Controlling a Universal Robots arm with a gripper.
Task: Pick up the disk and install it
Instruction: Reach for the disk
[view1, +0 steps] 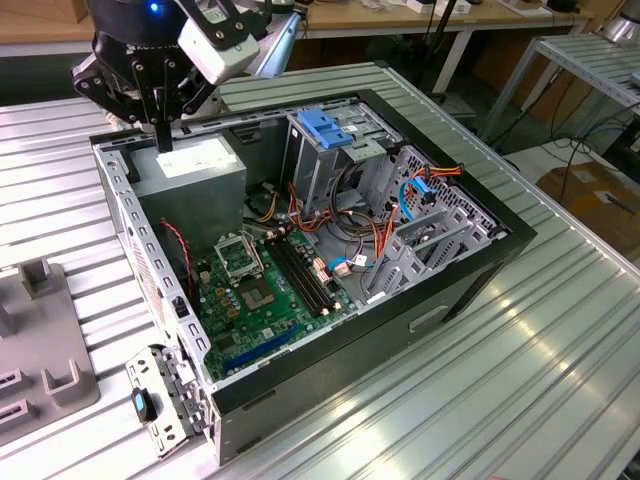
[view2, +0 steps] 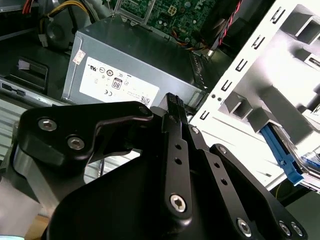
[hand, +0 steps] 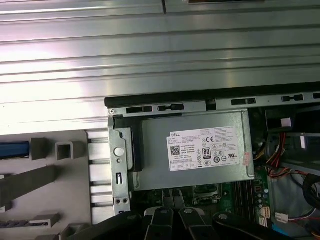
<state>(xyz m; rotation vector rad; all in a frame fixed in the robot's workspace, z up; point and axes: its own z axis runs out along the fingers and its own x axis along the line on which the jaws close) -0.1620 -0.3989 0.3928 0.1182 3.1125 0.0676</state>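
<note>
Nearest the lens in the second wrist view, the black gripper (view2: 172, 99) has its fingers drawn close together, with nothing between them. In the exterior view it hangs in the upper left of the frame, just above the grey power supply (view1: 195, 165), which fills the upper-left corner of the open computer case (view1: 450, 300). The disk (view2: 281, 150) lies outside the case on the grey fixture (hand: 50, 175), its blue rail showing in the second wrist view. The fixture rests on the slatted aluminium table (view1: 520, 390) at the exterior frame's lower left.
</note>
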